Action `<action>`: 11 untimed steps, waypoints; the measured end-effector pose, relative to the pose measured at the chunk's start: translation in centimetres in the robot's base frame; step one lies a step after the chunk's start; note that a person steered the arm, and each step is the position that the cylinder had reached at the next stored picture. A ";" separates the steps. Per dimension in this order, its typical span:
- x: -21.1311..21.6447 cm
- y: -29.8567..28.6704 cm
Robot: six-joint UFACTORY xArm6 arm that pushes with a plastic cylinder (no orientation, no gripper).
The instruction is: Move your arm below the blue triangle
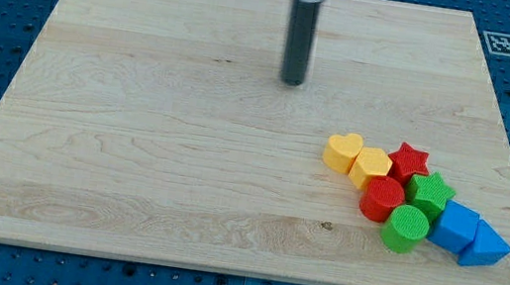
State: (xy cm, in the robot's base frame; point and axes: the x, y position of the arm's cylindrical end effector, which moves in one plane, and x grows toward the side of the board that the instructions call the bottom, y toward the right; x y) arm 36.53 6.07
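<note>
My tip [292,81] sits well up and left of the blue triangle [485,245], which hugs the table [134,146] edge. The rod here is my gripper. I'd swing wide around the pile, since the strip below the triangle looks tight.
</note>
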 end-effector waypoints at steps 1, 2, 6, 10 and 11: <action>-0.6 10.0; -0.2 18.9; 1.9 22.9; 13.7 22.9; 20.0 22.9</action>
